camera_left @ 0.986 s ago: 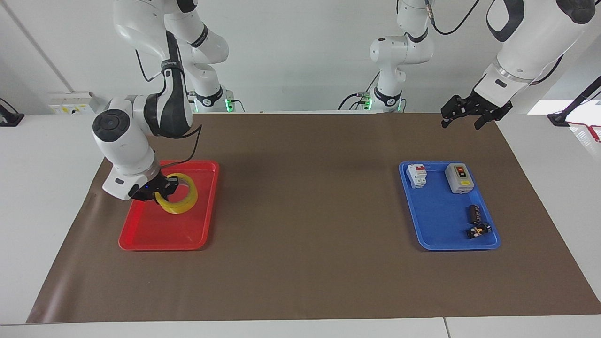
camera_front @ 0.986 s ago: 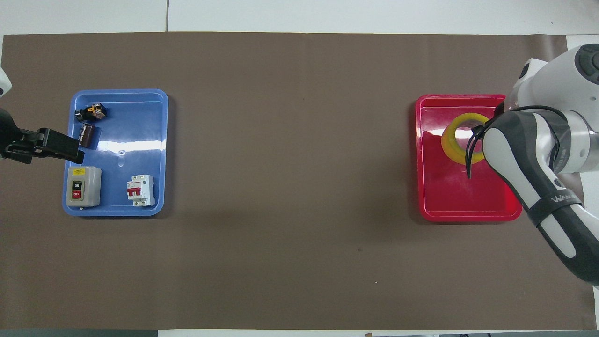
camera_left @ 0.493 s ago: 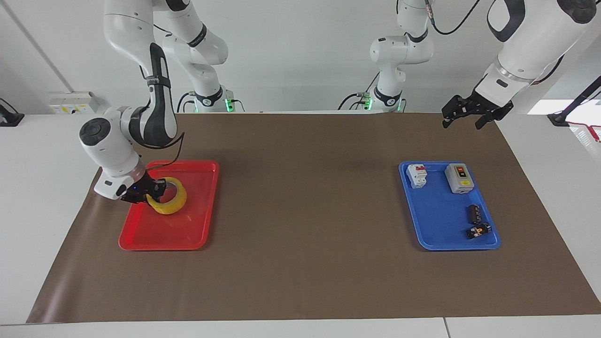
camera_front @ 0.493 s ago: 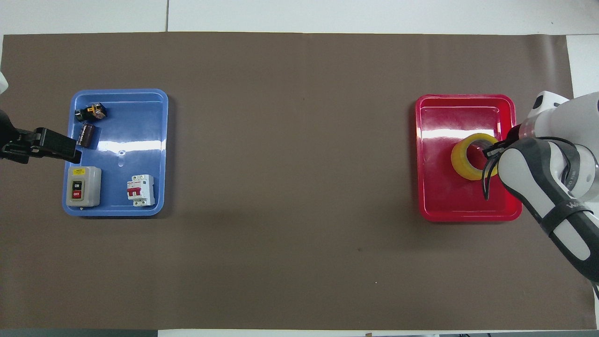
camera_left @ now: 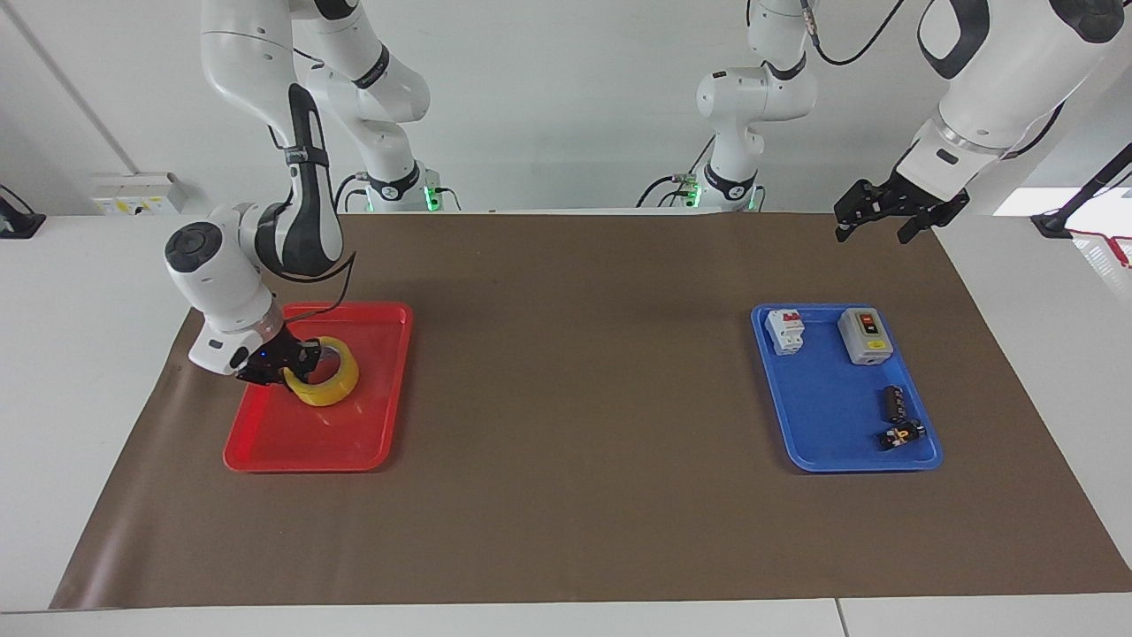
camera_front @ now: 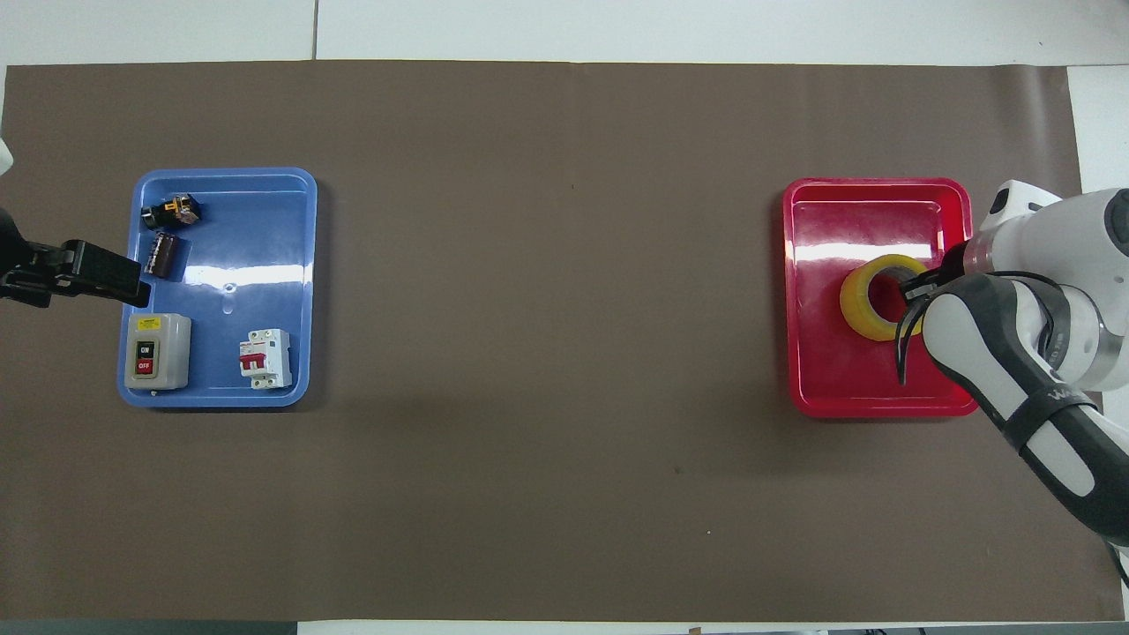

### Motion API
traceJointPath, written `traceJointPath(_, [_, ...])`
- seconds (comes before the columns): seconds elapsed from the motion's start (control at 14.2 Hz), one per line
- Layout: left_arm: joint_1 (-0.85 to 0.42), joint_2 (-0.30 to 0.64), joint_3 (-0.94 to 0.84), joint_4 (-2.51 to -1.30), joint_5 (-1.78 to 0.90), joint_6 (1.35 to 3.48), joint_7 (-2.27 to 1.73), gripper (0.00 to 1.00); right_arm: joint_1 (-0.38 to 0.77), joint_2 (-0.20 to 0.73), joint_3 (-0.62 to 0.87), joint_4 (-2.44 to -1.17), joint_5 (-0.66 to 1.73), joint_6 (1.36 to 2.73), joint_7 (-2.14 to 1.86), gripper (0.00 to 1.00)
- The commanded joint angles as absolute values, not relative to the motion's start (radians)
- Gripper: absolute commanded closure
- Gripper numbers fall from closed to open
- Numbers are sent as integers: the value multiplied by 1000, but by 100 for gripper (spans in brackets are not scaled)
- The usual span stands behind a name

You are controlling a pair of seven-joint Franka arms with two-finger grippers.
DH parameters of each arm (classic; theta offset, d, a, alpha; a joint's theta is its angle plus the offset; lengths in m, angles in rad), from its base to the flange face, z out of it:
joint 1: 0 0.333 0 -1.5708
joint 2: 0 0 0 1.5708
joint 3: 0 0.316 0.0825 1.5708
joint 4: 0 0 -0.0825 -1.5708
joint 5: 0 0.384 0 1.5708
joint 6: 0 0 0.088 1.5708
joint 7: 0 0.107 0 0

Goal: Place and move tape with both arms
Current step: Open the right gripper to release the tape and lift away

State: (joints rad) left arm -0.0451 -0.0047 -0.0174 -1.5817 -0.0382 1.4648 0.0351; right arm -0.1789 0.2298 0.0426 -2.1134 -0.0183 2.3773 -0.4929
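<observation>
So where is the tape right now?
The tape is gripped by the right gripper over the red tray, at the right arm's end of the table.

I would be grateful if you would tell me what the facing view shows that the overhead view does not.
Only the facing view shows the arms' upper links and two smaller arms at the wall. Only the overhead view looks straight into the tape's core. Both show the blue tray and the left gripper waiting.
</observation>
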Motion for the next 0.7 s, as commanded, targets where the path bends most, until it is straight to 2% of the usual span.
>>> traceJointPath(0.0, [-37, -25, -21, -1595, -15, 1476, 40, 0, -173, 199, 51, -2155, 8, 2414, -497, 100])
traceJointPath(0.07, [-35, -26, -23, -1595, -15, 1476, 40, 0, -172, 199, 52, -2155, 8, 2414, -485, 100])
traceJointPath(0.14, [-35, -29, -21, -1598, -15, 1476, 40, 0, -161, 199, 51, -2155, 8, 2414, -462, 32])
traceJointPath(0.21, [-32, -29, -23, -1598, -15, 1474, 40, 0, -160, 199, 51, -2145, 8, 2405, -450, 0])
traceJointPath(0.35, [-29, -29, -21, -1598, -15, 1474, 40, 0, -144, 190, 52, -2099, 5, 2375, -411, 0])
traceJointPath(0.63, [-28, -29, -21, -1598, -15, 1476, 40, 0, -123, 173, 52, -1889, -90, 2157, -148, 0])
